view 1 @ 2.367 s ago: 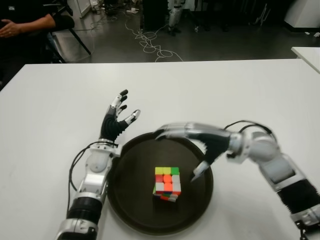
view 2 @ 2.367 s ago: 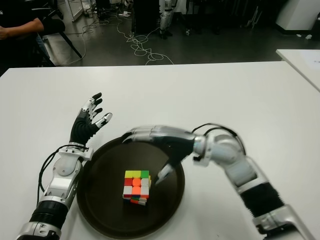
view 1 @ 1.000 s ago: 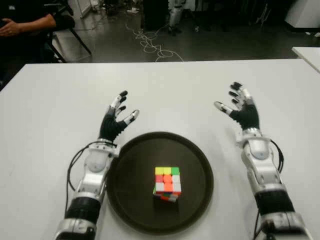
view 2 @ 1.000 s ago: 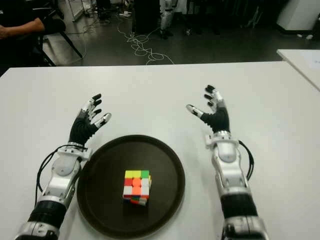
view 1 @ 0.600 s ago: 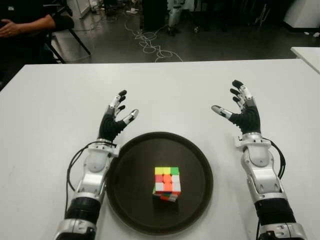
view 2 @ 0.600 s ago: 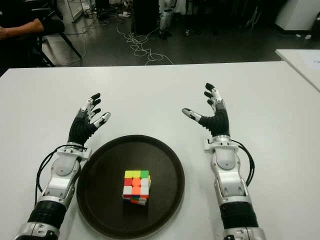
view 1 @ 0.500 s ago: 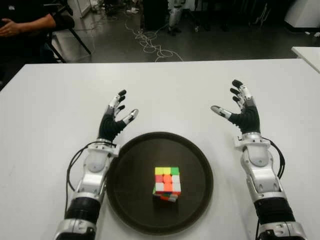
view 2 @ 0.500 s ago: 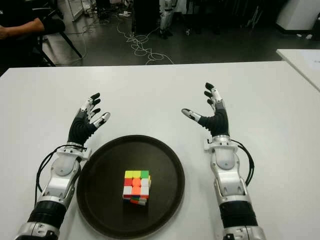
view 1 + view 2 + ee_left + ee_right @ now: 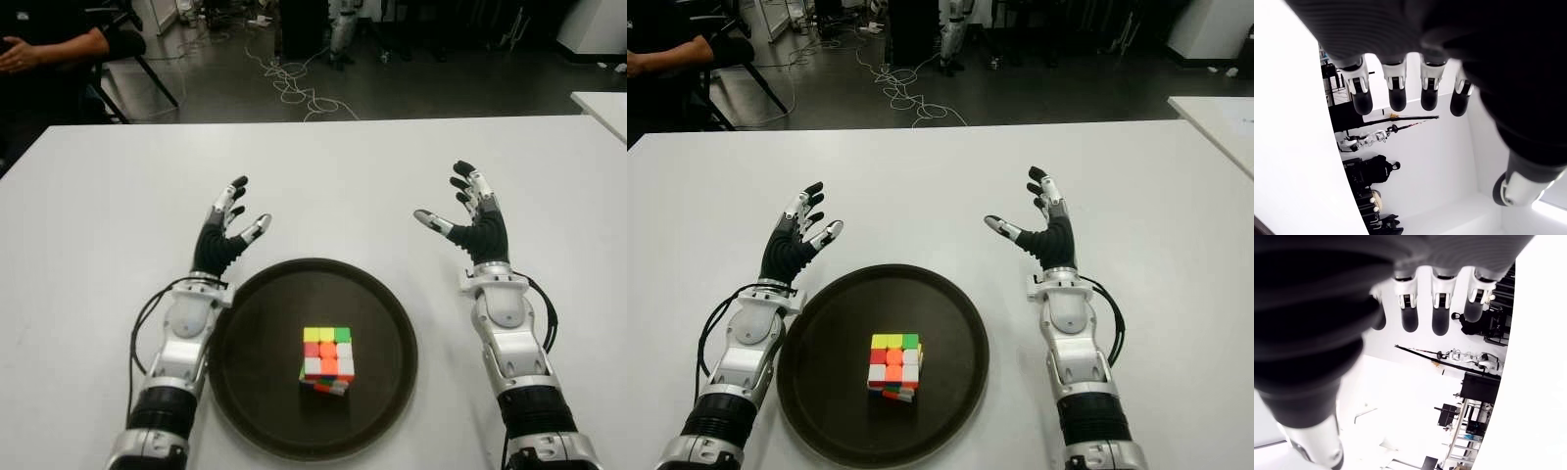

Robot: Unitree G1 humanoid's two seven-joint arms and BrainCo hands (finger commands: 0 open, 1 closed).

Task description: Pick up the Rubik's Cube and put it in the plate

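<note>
The Rubik's Cube (image 9: 327, 358), its top showing yellow, green, orange and white squares, sits inside the round dark plate (image 9: 255, 323), a little right of its centre. My left hand (image 9: 227, 228) is held up at the plate's left rim with fingers spread, holding nothing. On the plate's right side my right hand (image 9: 468, 215) is raised with fingers spread and nothing in it. The wrist views show only each hand's own straight fingers (image 9: 1396, 93) and fingers (image 9: 1440, 316) against the room.
The white table (image 9: 98, 235) stretches around the plate. A second white table corner (image 9: 602, 103) shows at the far right. A seated person's arm (image 9: 54, 44) is at the back left, with cables (image 9: 294, 83) on the dark floor beyond the table.
My right hand has pulled back from over the plate to the plate's right side and turned upright with fingers spread. The cube and my left hand have stayed in place.
</note>
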